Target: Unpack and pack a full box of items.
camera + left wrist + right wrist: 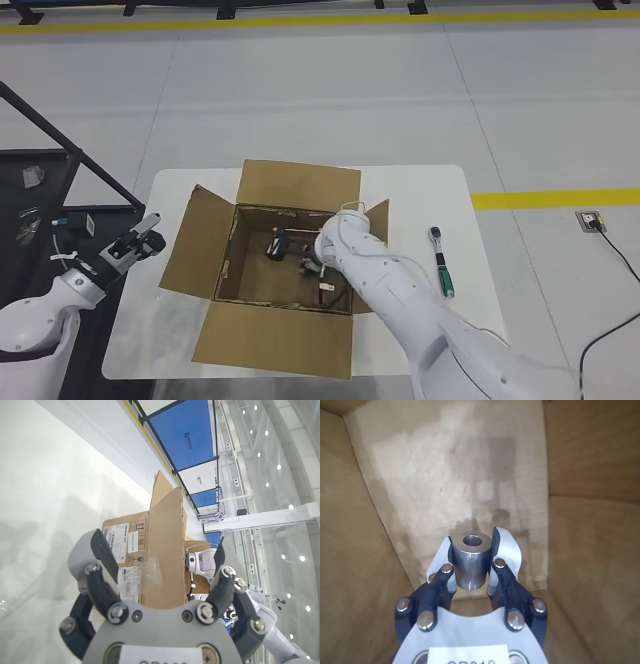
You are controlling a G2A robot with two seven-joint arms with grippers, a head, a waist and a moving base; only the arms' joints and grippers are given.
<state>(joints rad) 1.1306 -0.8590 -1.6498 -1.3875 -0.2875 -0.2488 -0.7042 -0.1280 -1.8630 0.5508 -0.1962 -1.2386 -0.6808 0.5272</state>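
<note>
Steel cylinder (472, 560), short, with a centre bore, is inside the cardboard box (595, 462), clamped in the right gripper (473, 538). One finger pad sits on each side of its barrel, and the bored end points away from the box floor. Can't tell if it touches the floor. Brown walls close in on both sides, and the floor beyond the fingertips is bare cardboard.

From the top camera: the box (290, 190) sits mid-table with all four flaps open. The right arm (370, 270) goes over the near right corner and down into it. The dark parts inside next to the wrist are the right gripper itself and its cable.

Left gripper (145, 238) is off the left side of the box, near the table edge, apart from the cardboard. In its wrist view the left gripper (160, 542) has its fingers spread wide with nothing between them, and it faces the labelled outer wall of the box (165, 540) and one raised flap. Some clear film is stuck on that wall.

A tool with a green handle (441, 265) lies on the white table (430, 190) to the right of the box, well apart from it
</note>
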